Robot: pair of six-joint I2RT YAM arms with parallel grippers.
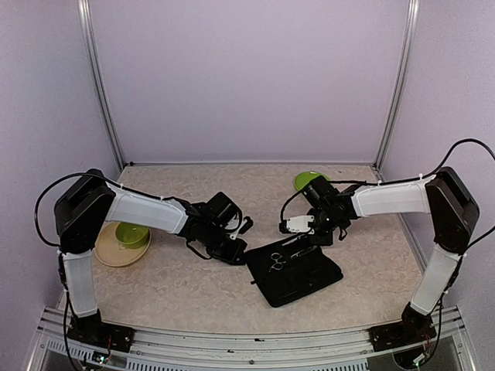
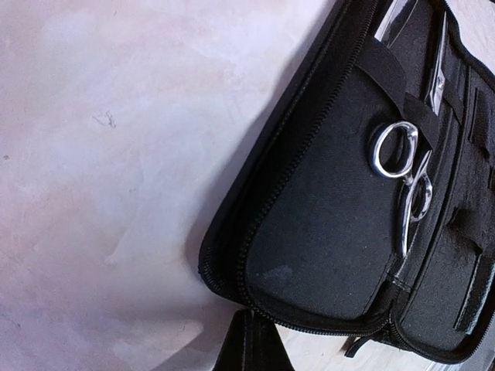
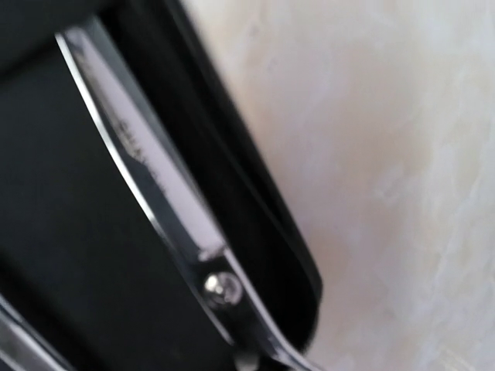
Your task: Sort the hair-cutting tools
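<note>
Scissors (image 2: 402, 178) sit tucked under a strap (image 2: 387, 73) inside the open black case (image 1: 298, 282) at mid-table, ring handles toward the left arm. Left gripper (image 2: 249, 346) rests right at the case's zipped edge, jaws pressed together. Right gripper (image 1: 308, 236) hangs low at the case's far edge, likewise closed tight — a blade (image 3: 155, 178) fills its view.

You have no text here that can be read. The only trace of lettering is a faint engraved line along the blade of the scissors (image 3: 147, 166) in the right wrist view, and it is too blurred for you to make out a single letter. In the left wrist view, the black zip case (image 2: 325, 232) and the ring handles tucked into it give you no legible label, brand or number.
</note>
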